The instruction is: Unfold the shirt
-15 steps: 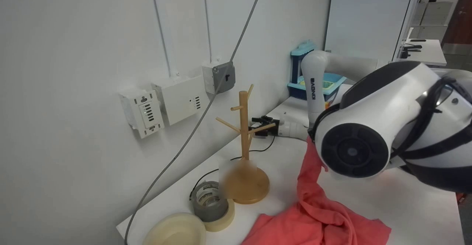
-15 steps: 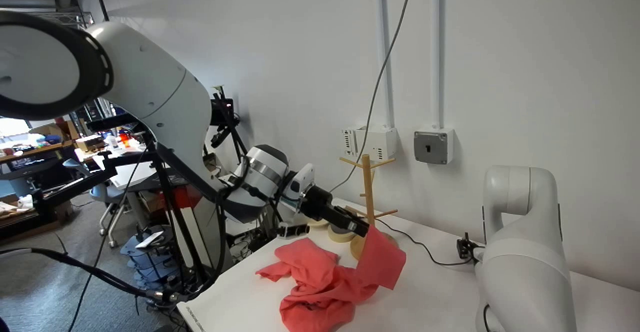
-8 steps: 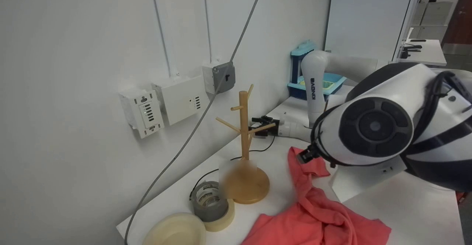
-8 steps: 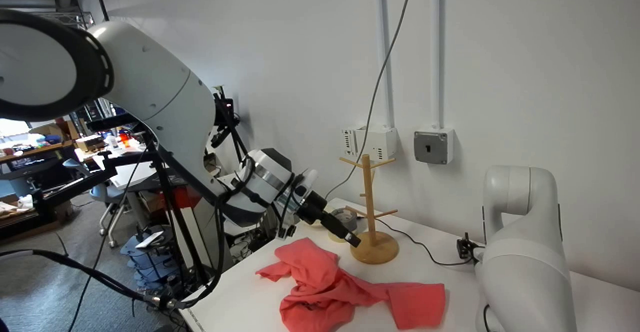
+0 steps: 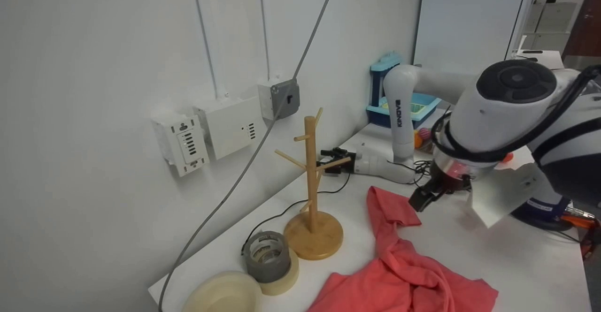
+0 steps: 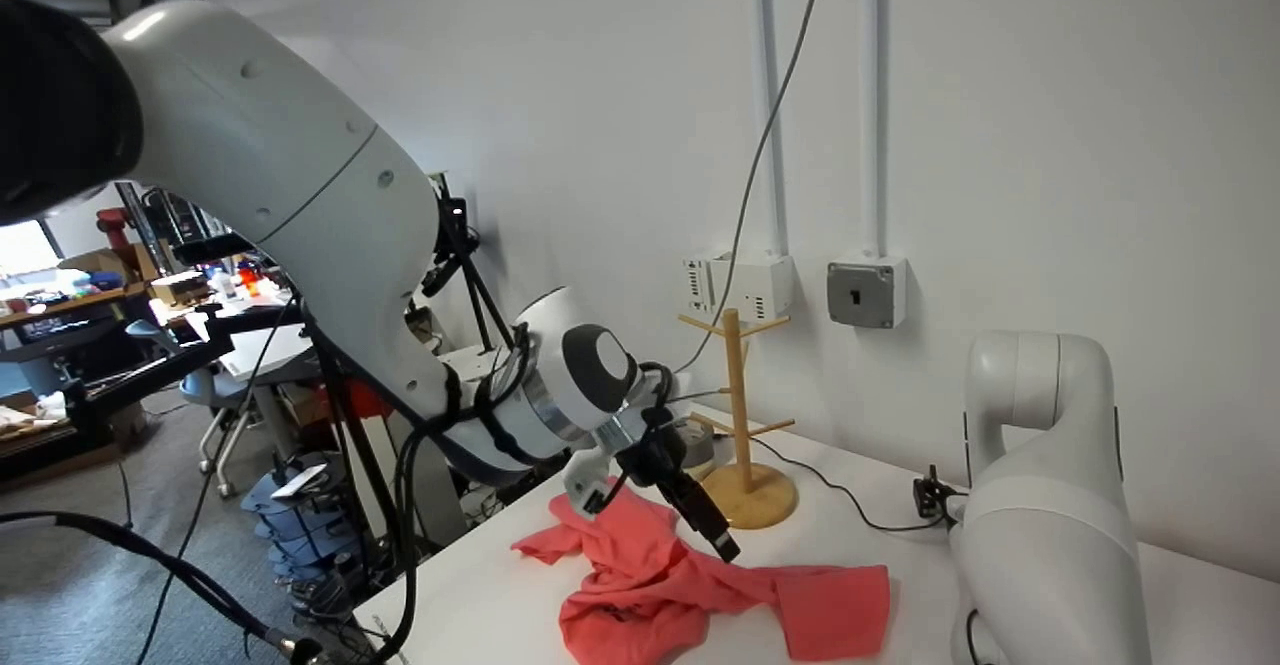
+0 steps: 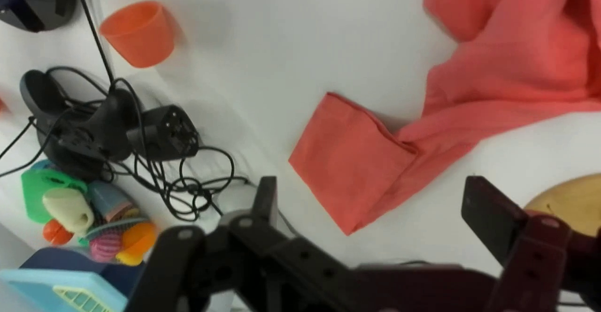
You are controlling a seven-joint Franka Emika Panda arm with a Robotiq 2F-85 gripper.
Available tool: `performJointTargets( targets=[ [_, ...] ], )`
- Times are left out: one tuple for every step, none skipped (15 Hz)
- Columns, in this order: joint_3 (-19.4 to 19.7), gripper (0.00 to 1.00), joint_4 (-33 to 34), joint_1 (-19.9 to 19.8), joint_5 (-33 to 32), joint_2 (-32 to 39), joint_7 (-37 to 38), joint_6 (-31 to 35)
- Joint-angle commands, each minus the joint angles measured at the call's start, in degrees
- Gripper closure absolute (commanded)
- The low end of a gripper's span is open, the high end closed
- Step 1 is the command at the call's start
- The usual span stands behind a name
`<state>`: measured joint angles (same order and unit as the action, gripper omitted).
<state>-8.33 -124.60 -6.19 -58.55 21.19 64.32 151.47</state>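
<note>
Jaws spread wide, the gripper (image 7: 373, 199) hangs over the white table (image 7: 281, 58), clutching nothing! In the wrist view the coral shirt (image 7: 512, 77) lies crumpled towards two o'clock, one flat end near centre; orange cup (image 7: 141, 35) at ten, wooden base (image 7: 575, 199) just past three.

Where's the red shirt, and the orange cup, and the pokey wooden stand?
Red shirt (image 6: 688, 583): in an exterior view, on its crumpled middle.
Orange cup (image 7: 143, 40): in the wrist view, on its outer side.
Wooden stand (image 5: 312, 185): in an exterior view, on its upright post.
</note>
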Motion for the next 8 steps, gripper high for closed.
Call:
performJointTargets(
  targets=[
    [-7.2, 0.0, -5.0, -10.2, 12.1, -1.1, -15.5, 3.3],
    [-9.8, 0.0, -5.7, -12.9, 15.7, -0.7, -19.8, 3.1],
    [-12.8, 0.0, -6.3, -15.6, 19.5, -0.6, -24.1, 2.2],
    [-16.2, 0.0, -6.8, -18.3, 23.5, -0.5, -28.4, 1.1],
    [-19.9, 0.0, -7.2, -21.3, 27.3, -0.5, -32.5, -0.1],
    [-23.9, 0.0, -7.1, -24.3, 31.3, -0.3, -36.7, -1.7],
    [-27.2, 0.0, -6.9, -26.5, 35.5, -0.4, -40.9, -3.7],
    [-28.7, 0.0, -6.6, -27.3, 40.0, -1.2, -45.0, -6.1]
  ],
)
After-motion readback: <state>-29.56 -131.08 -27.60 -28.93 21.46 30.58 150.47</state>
